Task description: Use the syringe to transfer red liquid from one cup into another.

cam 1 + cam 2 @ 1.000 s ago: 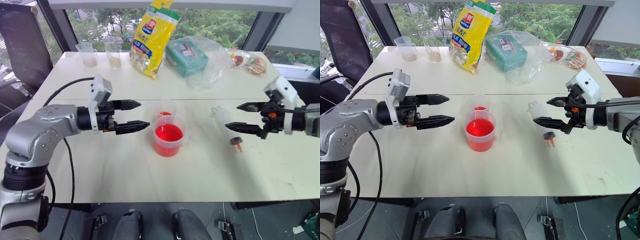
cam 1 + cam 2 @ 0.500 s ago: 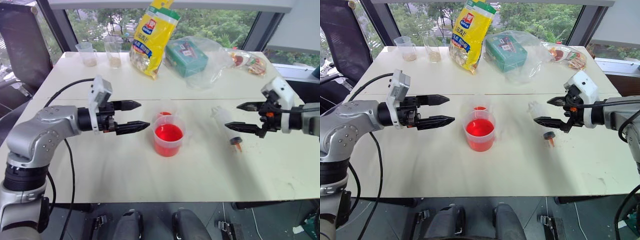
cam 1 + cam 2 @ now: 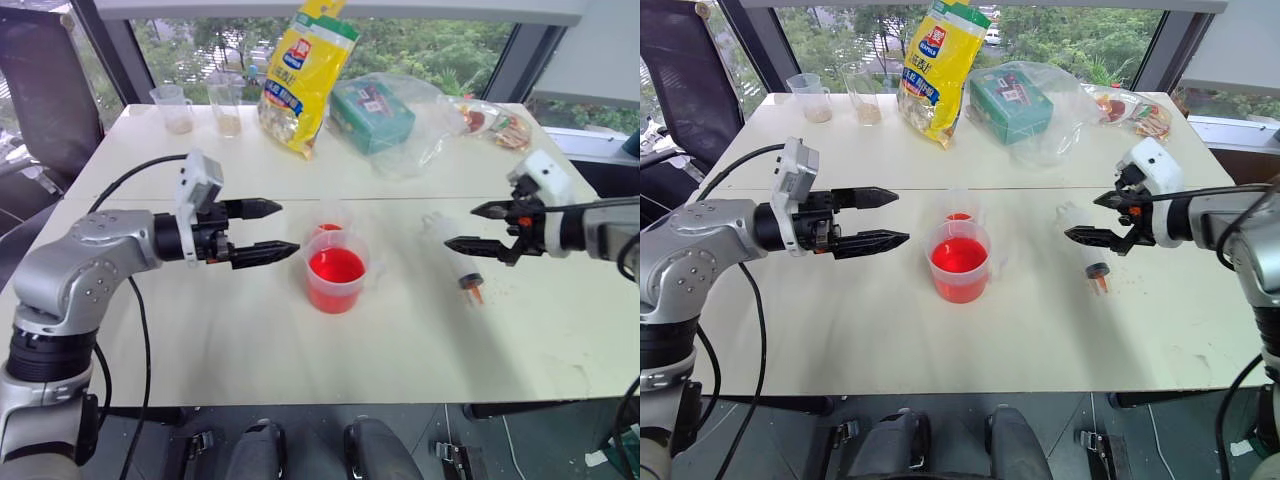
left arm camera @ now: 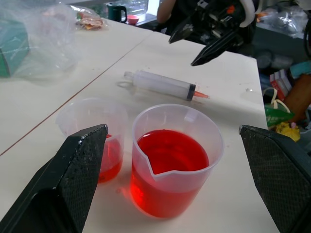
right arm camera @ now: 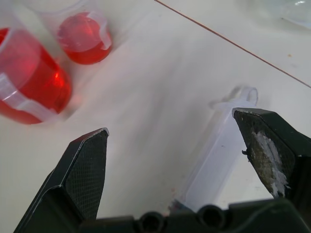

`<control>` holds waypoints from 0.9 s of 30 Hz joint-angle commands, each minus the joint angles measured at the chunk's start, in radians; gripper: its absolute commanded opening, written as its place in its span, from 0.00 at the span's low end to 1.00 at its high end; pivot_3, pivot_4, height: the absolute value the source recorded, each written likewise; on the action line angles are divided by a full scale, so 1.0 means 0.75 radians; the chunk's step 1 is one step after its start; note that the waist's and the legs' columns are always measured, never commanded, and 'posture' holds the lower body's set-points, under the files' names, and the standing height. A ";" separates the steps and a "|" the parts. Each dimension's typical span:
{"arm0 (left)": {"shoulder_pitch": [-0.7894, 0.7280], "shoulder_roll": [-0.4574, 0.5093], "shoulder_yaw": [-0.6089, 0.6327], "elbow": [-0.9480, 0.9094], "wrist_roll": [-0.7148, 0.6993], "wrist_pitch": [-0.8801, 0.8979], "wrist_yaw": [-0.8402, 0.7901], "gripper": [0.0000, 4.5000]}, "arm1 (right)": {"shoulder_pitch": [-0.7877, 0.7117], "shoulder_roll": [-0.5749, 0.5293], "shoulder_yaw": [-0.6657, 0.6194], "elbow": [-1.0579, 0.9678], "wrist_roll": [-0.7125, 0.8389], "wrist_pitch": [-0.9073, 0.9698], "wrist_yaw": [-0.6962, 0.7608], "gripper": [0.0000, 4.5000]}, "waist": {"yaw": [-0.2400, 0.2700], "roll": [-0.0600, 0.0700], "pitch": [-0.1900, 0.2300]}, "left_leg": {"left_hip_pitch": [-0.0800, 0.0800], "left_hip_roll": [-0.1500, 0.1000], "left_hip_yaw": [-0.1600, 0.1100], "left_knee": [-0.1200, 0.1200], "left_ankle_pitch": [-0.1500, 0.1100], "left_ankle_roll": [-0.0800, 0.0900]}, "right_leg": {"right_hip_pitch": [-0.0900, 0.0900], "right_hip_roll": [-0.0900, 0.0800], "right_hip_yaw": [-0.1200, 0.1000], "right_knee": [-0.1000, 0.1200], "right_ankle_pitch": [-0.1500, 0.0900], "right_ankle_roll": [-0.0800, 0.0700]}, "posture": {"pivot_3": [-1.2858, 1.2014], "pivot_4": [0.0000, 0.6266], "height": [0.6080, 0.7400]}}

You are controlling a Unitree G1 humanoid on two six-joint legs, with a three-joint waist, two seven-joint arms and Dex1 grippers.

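The syringe (image 3: 452, 256) lies flat on the white table, right of the cups, with its orange tip toward the near edge. My right gripper (image 3: 460, 227) hovers open well above the syringe, with nothing between the fingers. The wide spouted beaker (image 3: 337, 272) stands at the table's middle, about half full of red liquid (image 4: 172, 154). Just behind it stands the narrower clear cup (image 3: 330, 217) with a little red liquid at its bottom. My left gripper (image 3: 288, 229) is held level and open, left of the beaker, pointing at both cups and holding nothing.
Along the far side stand two clear beakers with beige grains (image 3: 178, 108), a yellow bag (image 3: 305, 75), a teal box in a clear plastic bag (image 3: 375, 112) and a snack packet (image 3: 497, 123). A black cable (image 3: 125, 182) trails off the table's left edge.
My right hand has edged farther out over the table and turned a little above the syringe. The left gripper, syringe and cups have stayed put.
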State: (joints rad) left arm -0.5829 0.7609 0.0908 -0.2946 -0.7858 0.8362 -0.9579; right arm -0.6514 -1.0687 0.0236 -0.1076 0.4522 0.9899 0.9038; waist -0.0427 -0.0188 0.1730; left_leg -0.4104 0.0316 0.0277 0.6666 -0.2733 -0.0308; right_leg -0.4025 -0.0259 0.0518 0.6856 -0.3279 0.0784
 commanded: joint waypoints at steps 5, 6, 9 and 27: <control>-0.016 -0.013 -0.010 -0.016 0.024 -0.051 -0.012 1.00 | -0.252 0.153 0.193 0.295 -0.204 0.194 -0.190 1.00 | 0.002 0.000 0.000 | 0.000 0.000 0.000 0.000 0.000 0.000 | -0.001 0.000 0.000 0.000 0.000 0.000 | 0.52 0.24 1.00; -0.015 -0.016 -0.011 -0.017 0.027 -0.056 -0.010 1.00 | -0.272 0.179 0.212 0.349 -0.232 0.186 -0.206 1.00 | 0.002 0.000 0.000 | 0.000 0.000 0.000 0.000 0.000 0.000 | 0.000 0.000 0.000 0.000 0.000 0.000 | 0.52 0.24 1.00; -0.008 -0.024 -0.011 -0.025 0.030 -0.065 0.000 1.00 | -0.331 0.253 0.253 0.514 -0.301 0.152 -0.246 1.00 | 0.005 0.000 0.000 | -0.001 0.000 0.000 0.000 0.000 0.000 | -0.001 0.000 0.000 0.000 0.000 0.000 | 0.52 0.24 1.00; 0.041 -0.009 0.037 -0.061 0.035 -0.088 0.051 1.00 | -0.459 0.454 0.342 0.909 -0.487 0.003 -0.119 0.31 | 0.000 0.000 0.000 | -0.001 0.000 0.001 0.000 0.000 0.000 | -0.001 0.000 0.000 0.001 0.000 0.000 | 0.52 0.24 1.00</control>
State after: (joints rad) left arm -0.5437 0.7428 0.0893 -0.3163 -0.7606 0.7950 -0.9211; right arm -0.9705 -0.7265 0.2984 0.5867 0.0988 0.9872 0.8111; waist -0.0428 -0.0188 0.1730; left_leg -0.4109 0.0316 0.0283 0.6667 -0.2732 -0.0309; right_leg -0.4035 -0.0261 0.0519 0.6861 -0.3279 0.0784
